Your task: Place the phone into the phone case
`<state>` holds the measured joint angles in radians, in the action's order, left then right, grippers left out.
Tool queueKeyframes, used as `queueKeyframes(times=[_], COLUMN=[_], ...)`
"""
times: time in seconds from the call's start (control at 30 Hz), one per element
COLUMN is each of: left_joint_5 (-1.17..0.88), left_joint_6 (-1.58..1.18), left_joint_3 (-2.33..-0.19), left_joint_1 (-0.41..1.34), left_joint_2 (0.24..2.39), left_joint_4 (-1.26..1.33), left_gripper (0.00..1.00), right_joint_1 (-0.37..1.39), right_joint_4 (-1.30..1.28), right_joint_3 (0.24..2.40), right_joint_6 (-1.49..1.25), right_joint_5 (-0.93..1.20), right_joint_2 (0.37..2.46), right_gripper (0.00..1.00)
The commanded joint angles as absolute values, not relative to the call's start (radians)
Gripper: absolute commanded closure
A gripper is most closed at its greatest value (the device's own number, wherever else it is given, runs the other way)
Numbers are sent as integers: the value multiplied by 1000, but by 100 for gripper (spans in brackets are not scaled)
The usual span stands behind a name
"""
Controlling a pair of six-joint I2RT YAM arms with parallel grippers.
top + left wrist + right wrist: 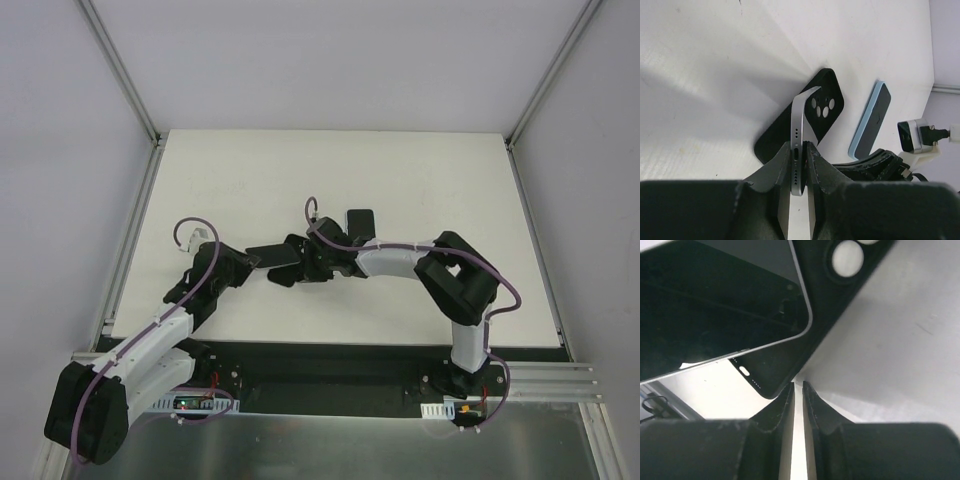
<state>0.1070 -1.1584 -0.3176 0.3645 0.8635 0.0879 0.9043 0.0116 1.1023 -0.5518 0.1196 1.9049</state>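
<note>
My left gripper (238,263) (799,149) is shut on the bottom edge of a silver-rimmed phone (265,252) (801,117) and holds it tilted over a black phone case (283,277) (828,84). The case lies flat on the white table, its camera holes showing. My right gripper (300,263) (797,385) has its jaws almost together with nothing between them, its tips just off the case's bottom corner (771,371). In the right wrist view the phone's dark screen (715,300) hangs above the case.
A second slab with a light blue rim (358,222) (871,119) lies on the table just beyond the right gripper. The white table (420,190) is fenced by metal rails at its sides. The right arm (400,260) reaches in from the right.
</note>
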Motion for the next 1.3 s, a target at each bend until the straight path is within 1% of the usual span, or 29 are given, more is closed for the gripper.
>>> queueKeyframes(times=[0.0, 0.17, 0.37, 0.43, 0.53, 0.7, 0.9, 1.1, 1.27], left_joint_5=[80, 71, 133, 138, 135, 153, 173, 149, 138], left_joint_6=[-1137, -1195, -1206, -1189, -1169, -1166, -1166, -1172, -1175], left_joint_3=[-330, -267, -219, -230, -248, -245, -222, -224, -221], left_joint_1=[356, 356, 356, 356, 356, 356, 356, 356, 356], left_joint_2=[858, 821, 842, 874, 914, 919, 903, 946, 974], left_joint_4=[41, 38, 40, 51, 52, 55, 61, 81, 101], left_gripper=[100, 100, 100, 100, 100, 100, 100, 100, 100], right_joint_1=[928, 928, 928, 928, 927, 904, 781, 669, 641], right_joint_4=[44, 109, 152, 143, 63, -52, -64, -104, -241], right_joint_3=[1143, 1195, 1218, 1207, 1177, 1164, 1178, 1325, 1507], right_joint_6=[-638, -712, -755, -726, -649, -520, -496, -448, -364], right_joint_5=[107, 124, 120, 118, 92, 98, 233, 294, 218], right_joint_2=[2000, 2052, 2091, 2054, 1971, 1861, 1861, 1954, 2066], right_gripper=[85, 85, 85, 83, 82, 78, 78, 78, 78])
